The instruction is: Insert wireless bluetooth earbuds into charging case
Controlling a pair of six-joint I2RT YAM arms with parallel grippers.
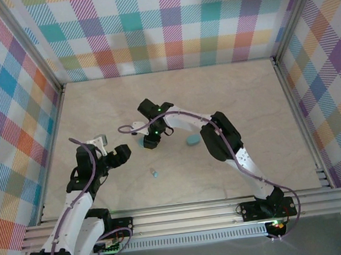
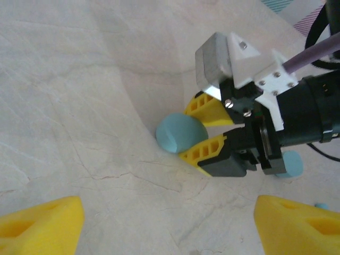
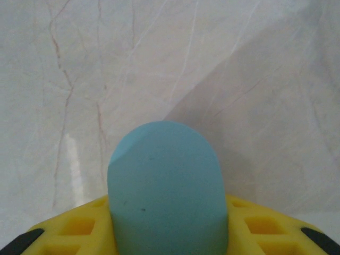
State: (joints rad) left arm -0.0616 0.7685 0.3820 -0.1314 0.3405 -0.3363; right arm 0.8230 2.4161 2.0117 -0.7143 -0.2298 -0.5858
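My right gripper (image 1: 147, 142) is shut on a round light blue charging case (image 3: 166, 183), low over the table's middle. The left wrist view shows that case (image 2: 179, 133) pinched between the right gripper's yellow fingers (image 2: 208, 110). A second light blue disc (image 1: 192, 140) lies just right of it and peeks out behind the right wrist (image 2: 290, 163). One tiny pale blue-grey earbud (image 1: 154, 173) lies on the table nearer the bases, and a sliver of it (image 2: 320, 205) shows at the bottom middle edge of the left wrist view. My left gripper (image 2: 170, 228) stands open and empty, left of the case (image 1: 141, 142).
The beige marble tabletop (image 1: 247, 94) is walled by checked panels at the back and both sides. An aluminium rail (image 1: 186, 215) runs along the near edge. The right arm's purple cable (image 1: 127, 129) loops beside its wrist.
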